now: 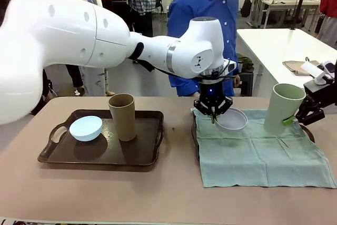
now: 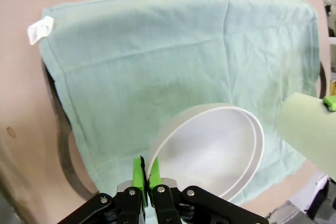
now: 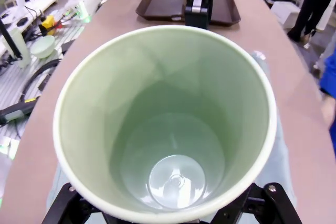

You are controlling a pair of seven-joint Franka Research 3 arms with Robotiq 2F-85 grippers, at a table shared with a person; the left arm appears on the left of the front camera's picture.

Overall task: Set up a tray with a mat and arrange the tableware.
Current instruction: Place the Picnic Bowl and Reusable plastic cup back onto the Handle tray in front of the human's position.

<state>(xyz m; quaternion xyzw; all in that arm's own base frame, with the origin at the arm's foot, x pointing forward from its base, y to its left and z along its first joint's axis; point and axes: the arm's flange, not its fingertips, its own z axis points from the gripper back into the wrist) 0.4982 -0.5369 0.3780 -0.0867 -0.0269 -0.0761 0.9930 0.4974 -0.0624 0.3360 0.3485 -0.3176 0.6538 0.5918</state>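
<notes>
The pale green cloth mat (image 1: 263, 154) drapes a dark tray (image 2: 62, 157). Left of the mat, a second dark brown plastic tray (image 1: 151, 154) holds the tall tan-brown tumbler (image 1: 122, 118) and the pale blue round bowl (image 1: 86, 128). Over the mat's right edge the right gripper (image 1: 296, 119) clasps the tilted pale green tumbler (image 1: 281, 106). Over its far-left corner the left gripper (image 1: 213, 114) pinches the white round bowl (image 1: 232, 120) by the rim, with the mat directly beneath.

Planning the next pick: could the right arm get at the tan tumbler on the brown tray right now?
Probably not. The right gripper is holding the pale green tumbler, and the left gripper, holding the white bowl, stands between it and the tan tumbler.
</notes>
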